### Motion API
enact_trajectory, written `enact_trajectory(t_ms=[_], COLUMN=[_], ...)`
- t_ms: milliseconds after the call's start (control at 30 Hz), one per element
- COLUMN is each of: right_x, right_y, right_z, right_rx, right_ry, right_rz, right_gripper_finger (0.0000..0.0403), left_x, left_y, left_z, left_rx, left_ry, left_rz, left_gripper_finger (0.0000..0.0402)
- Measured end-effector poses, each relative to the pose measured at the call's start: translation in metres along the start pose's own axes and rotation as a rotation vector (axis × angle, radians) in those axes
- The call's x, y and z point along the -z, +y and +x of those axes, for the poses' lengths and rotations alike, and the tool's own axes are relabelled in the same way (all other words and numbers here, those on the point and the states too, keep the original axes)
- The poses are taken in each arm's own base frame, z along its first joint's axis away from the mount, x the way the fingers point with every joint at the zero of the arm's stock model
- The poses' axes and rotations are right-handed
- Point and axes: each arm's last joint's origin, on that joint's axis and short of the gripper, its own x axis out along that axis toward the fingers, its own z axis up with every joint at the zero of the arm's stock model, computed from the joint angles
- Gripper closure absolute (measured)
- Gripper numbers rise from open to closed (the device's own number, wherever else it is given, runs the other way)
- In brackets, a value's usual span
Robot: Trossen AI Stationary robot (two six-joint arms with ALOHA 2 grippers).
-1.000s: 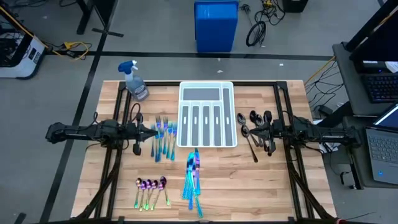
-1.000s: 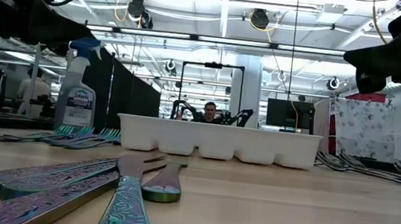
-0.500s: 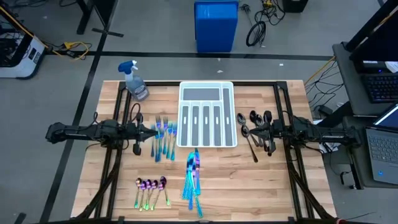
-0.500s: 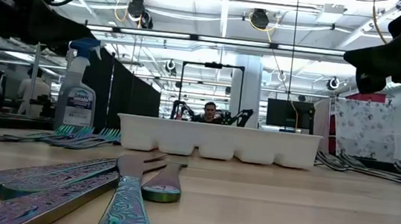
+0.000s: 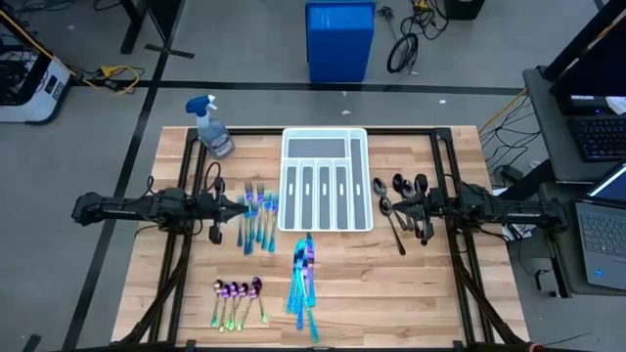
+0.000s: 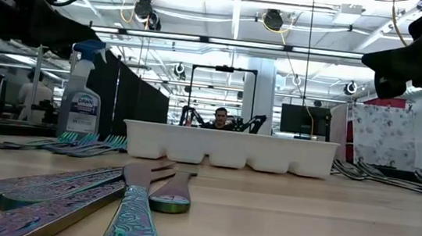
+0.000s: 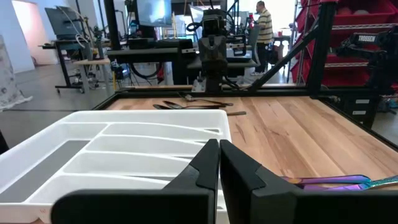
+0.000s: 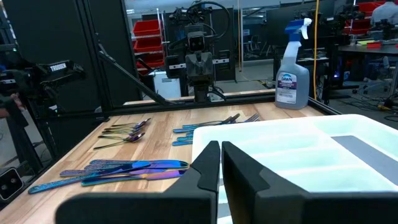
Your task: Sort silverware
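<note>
Nothing is sorted yet: the white plastic cutlery tray [image 5: 326,181] sits bare between the two arms, its long slots running away from the table's near edge. The left pincer [image 5: 237,205] hovers with fingers pressed together, holding nothing, and the blue-teal forks [image 5: 258,217] lie right beside its tip, handles parallel to the slots. The right pincer [image 5: 387,203] is likewise closed and empty, just beside the dark gunmetal spoons [image 5: 400,205]. Nearer the front edge lie the iridescent blue knives [image 5: 303,284], well clear of both, and the small rainbow-purple spoons [image 5: 238,297], on the left arm's side. All slim, glossy, flat-lying metal.
</note>
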Motion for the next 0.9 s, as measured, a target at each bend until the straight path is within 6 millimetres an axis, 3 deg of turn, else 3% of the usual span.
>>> enact_trajectory(t_ms=[667,900], right_x=[-0.0010,-0.0009], right_y=[0.0001,0.0001], right_z=[0.0000,0.0000], right_rx=[-0.001,-0.001], right_ry=[-0.009,-0.009], right_rz=[0.000,-0.001], right_gripper_finger=[0.0403,0.0403], left_x=[-0.0006,-0.0036], left_y=[0.0000,0.0001], left_z=[0.0000,-0.0001], left_rx=[0.000,0.003], left_ry=[-0.007,-0.037], left_rz=[-0.001,-0.207], left_gripper_finger=[0.0402,0.0402])
